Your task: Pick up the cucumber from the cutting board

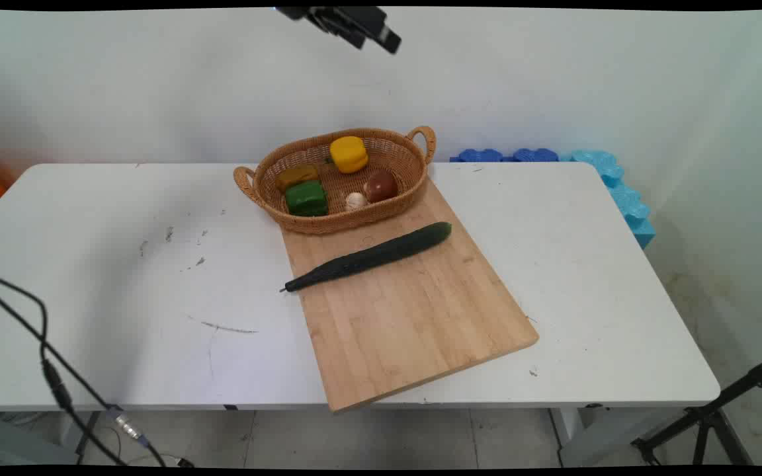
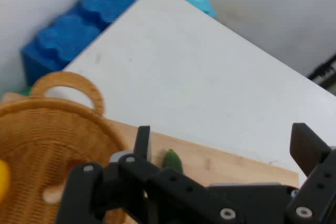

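1. Main view: the tool (image 1: 354,26) is seen raised at the top edge, well above the wicker basket (image 1: 414,173); nothing is held.
2. The cucumber (image 1: 371,256) is laid diagonally across the cutting board (image 1: 414,317) on the white surface (image 1: 123,264), just beside the basket.
3. It is judged stiff, light and smooth-skinned; a mid-length hold across its width is favoured.
4. Hand view: the tool's fingers (image 2: 302,145) are seen spread wide and empty; the cucumber's tip (image 2: 171,160), a basket handle and blue foam blocks (image 2: 79,30) are visible.
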